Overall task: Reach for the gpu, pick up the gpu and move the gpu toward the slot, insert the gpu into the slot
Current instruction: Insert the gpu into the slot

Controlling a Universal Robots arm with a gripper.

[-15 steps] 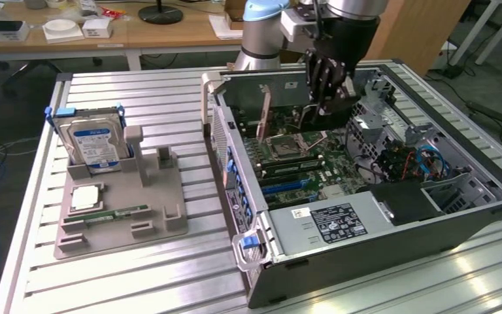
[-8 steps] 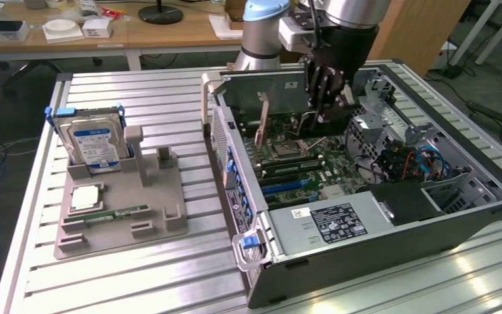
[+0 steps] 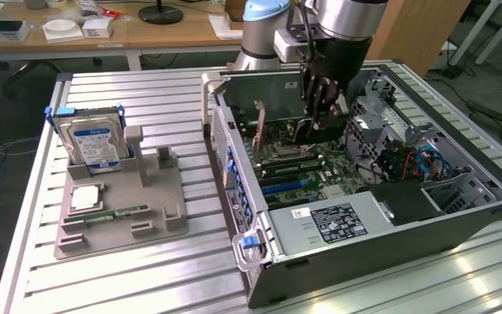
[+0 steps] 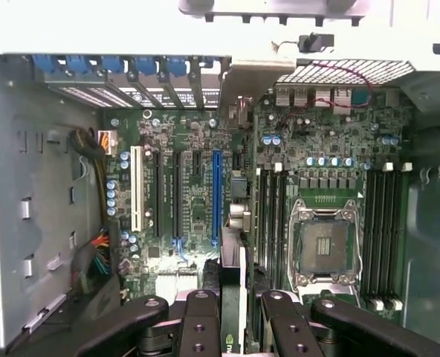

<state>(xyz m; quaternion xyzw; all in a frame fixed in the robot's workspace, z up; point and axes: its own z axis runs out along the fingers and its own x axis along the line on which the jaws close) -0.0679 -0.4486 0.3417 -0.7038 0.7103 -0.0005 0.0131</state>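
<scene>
My gripper (image 3: 323, 123) hangs inside the open computer case (image 3: 460, 216), above the motherboard. It is shut on the gpu (image 3: 302, 133), a thin dark card held upright on its edge. In the wrist view the gpu (image 4: 233, 256) appears edge-on between the black fingers (image 4: 201, 320), with my gripper (image 4: 231, 301) around it. Its metal bracket (image 4: 244, 83) reaches the case's rear openings. The long blue slot (image 4: 216, 193) on the motherboard lies just beside the card's line. I cannot tell whether the card's edge touches the board.
A grey holder (image 3: 120, 203) at the exterior view's left carries a silver hard drive (image 3: 94, 144), a processor and a green memory stick (image 3: 112, 214). Inside the case are the bare processor socket (image 4: 325, 242), memory slots (image 4: 383, 230), cables (image 4: 94, 256) and a drive cage (image 3: 391, 124).
</scene>
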